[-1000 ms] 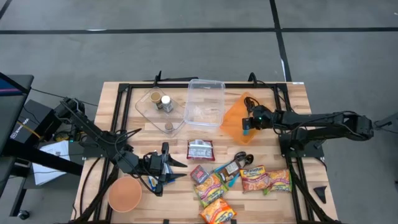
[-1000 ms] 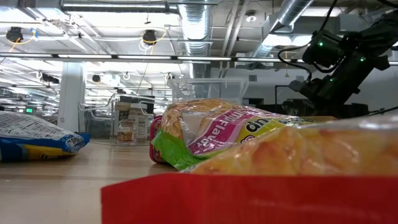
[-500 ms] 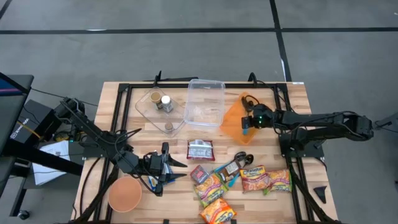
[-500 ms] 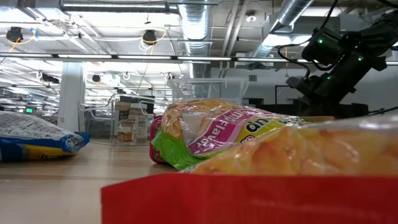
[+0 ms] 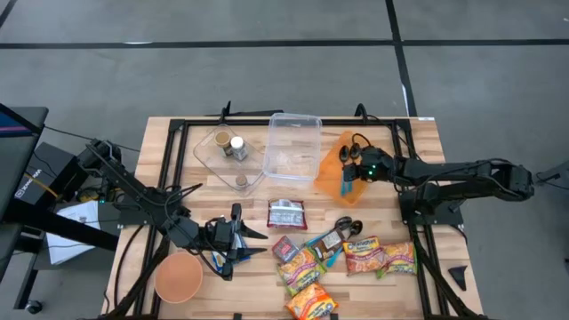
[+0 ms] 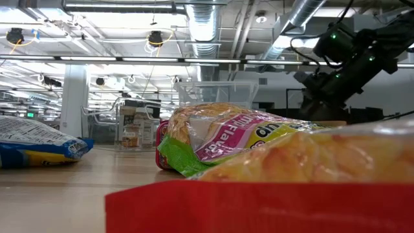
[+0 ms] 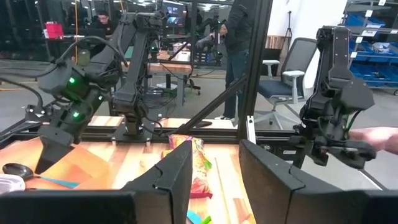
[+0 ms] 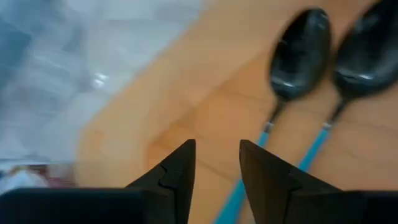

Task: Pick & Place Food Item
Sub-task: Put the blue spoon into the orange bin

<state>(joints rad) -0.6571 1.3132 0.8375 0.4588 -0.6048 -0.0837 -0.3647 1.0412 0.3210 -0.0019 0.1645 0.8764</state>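
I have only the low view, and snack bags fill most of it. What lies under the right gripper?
Observer: An orange mat. The right gripper hangs over it.
Operator: Is anything between its fingers?
Observer: No. The right wrist view shows them apart with nothing between, above two spoons that lie on the mat.
Operator: And the other arm?
Observer: The left gripper waits on the table's left side, near a bowl, open and empty.
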